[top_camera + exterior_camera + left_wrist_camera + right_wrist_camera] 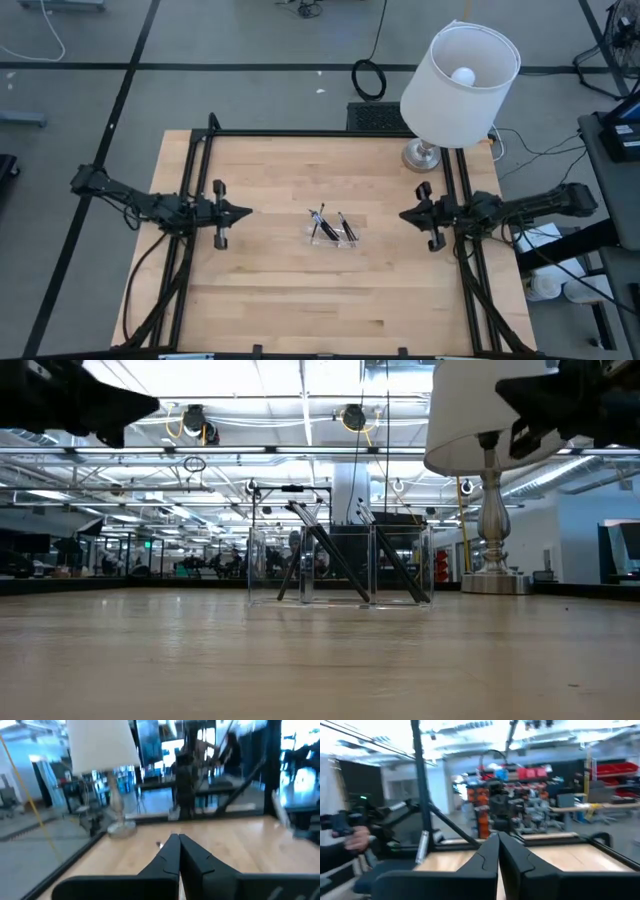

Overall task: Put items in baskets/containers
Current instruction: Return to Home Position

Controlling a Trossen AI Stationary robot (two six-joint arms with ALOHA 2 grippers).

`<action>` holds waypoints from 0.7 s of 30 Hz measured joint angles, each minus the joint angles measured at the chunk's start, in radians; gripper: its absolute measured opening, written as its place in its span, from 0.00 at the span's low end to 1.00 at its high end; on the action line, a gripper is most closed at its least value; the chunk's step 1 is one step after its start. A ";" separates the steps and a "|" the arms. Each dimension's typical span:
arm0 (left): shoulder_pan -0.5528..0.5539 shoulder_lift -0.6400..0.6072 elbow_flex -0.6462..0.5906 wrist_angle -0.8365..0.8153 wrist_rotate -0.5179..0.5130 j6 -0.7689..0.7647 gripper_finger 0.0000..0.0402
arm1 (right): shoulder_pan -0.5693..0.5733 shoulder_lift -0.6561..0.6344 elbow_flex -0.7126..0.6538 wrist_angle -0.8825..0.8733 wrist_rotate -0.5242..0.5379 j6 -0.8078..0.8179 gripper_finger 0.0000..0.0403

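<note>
High view puts the clear tray (333, 236) near the middle of the wooden table (300, 300), with the dark sticks (345, 227) gathered inside it; their exact number cannot be read. The low view shows these sticks leaning steeply across the tray's compartments, crossing one another with their upper ends poking above the rim, so they are propped and not lying flat. At the tray's 9 o'clock, well apart from it, the left gripper (247, 211) points toward the centre, and its wrist view shows its two fingers pressed together with nothing between them. At the tray's 3 o'clock, equally clear of it, the right gripper (402, 215) mirrors that pose, and its fingers likewise meet on nothing. The job looks finished or close to it, with both arms drawn back, so the remaining hazards seem small. A jolt to the table from a hard arm motion could make the tilted sticks slide or tip over the low wall. The greater worry is the white lamp (460, 70) at about 1 o'clock from the tray, near the right arm: a wide swing or a raised elbow on that side could clip the shade or the base and topple it toward the tray.
</note>
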 joint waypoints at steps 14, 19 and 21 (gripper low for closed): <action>0.017 -0.191 -0.093 -0.051 0.123 0.127 0.00 | 0.007 -0.224 -0.008 -0.313 0.102 -0.034 0.00; 0.029 -0.290 -0.094 -0.095 0.146 0.161 0.00 | 0.034 -0.335 -0.009 -0.347 0.104 -0.062 0.00; 0.024 -0.335 -0.094 -0.157 0.122 0.163 0.00 | 0.051 -0.375 -0.009 -0.404 0.118 -0.066 0.00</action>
